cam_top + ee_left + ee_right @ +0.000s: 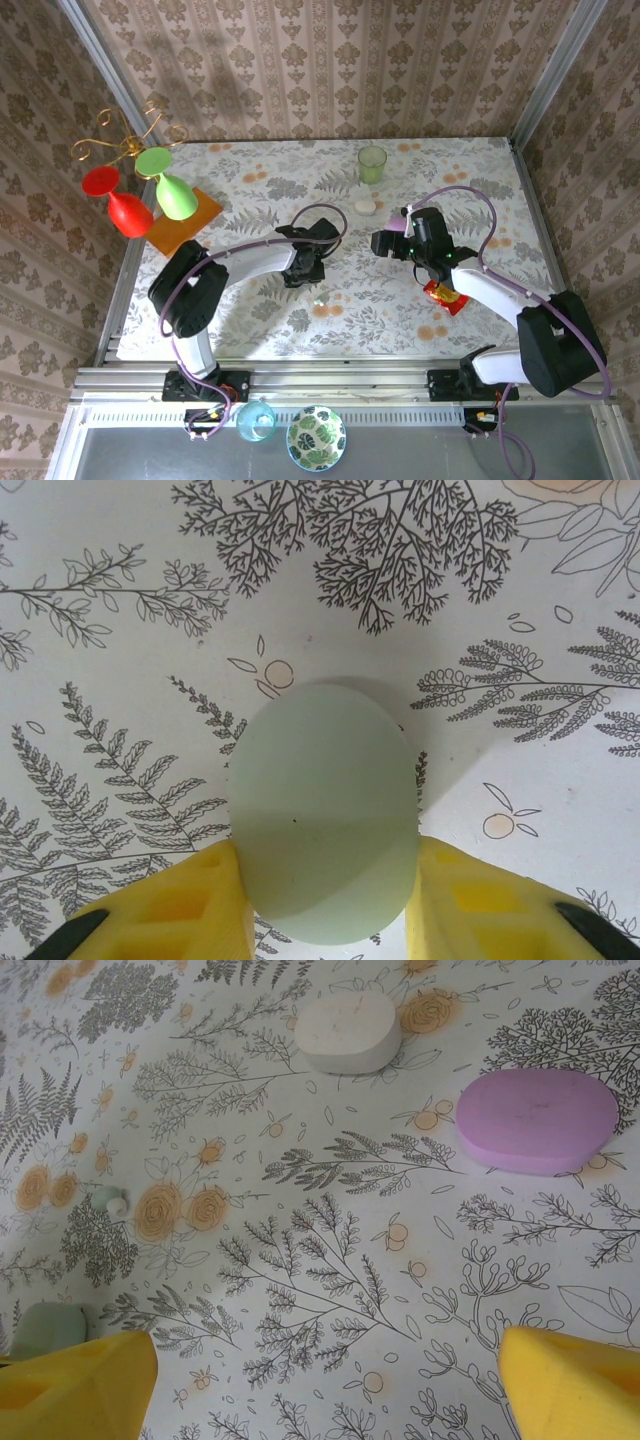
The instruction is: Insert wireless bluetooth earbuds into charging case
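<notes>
The left gripper (325,880) is shut tight on a pale green charging case (320,800). Its two yellow fingers (190,905) press on the sides of the case. The case lies flat on the flowery surface (120,680) with its lid closed.

The right gripper (335,1390) is wide open and holds nothing. It hangs over the surface, and its yellow fingers (75,1385) are far apart.

From the right wrist you can see a white charging case (348,1030) and a purple charging case (537,1120). Both lie flat on the surface, close to each other but not touching. To the left, well apart from them, lies one tiny pale earbud (110,1200). It is on the surface and not in any case. It is too small to tell its colour for sure; it may be pale green with a white tip.

From above, the left gripper (300,272) and the right gripper (383,243) are near each other in the middle of the surface. The white charging case (365,206) sits behind them. A green cup (372,163) stands farther back.
</notes>
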Available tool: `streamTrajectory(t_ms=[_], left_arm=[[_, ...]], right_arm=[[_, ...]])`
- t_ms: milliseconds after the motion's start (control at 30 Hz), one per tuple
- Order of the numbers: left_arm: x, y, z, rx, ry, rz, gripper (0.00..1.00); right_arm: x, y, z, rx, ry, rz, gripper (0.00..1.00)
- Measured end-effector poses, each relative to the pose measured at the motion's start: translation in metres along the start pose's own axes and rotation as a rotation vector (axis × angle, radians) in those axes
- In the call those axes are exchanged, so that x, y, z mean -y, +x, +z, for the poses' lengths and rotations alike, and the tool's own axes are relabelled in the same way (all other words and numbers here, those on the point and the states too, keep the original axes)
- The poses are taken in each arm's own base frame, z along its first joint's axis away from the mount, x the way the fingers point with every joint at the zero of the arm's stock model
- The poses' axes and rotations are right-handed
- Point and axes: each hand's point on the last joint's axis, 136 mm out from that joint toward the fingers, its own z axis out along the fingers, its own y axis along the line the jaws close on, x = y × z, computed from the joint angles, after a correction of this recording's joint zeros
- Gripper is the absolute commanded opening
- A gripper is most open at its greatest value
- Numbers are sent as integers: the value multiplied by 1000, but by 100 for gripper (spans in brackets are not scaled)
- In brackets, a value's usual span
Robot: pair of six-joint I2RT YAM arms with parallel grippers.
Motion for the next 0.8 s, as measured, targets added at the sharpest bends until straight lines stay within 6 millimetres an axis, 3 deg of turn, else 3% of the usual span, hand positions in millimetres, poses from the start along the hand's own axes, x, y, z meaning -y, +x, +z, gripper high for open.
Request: streamTrajectory(t_ms=[200,467,533,800], left_arm=[[1,-5,-9,41,32,76,32],[30,-36,-60,274,257,312,31],[36,-38,-71,320,331,384,25],[67,-31,-106,485,559,738,26]], right_arm=[[-9,-4,-7,-2,-68,44,88],[-22,-12,-30,-56,-241,227,82],[-29,-11,-35,-92,-293,276,82],[-67,3,-55,-257,-514,411,77]])
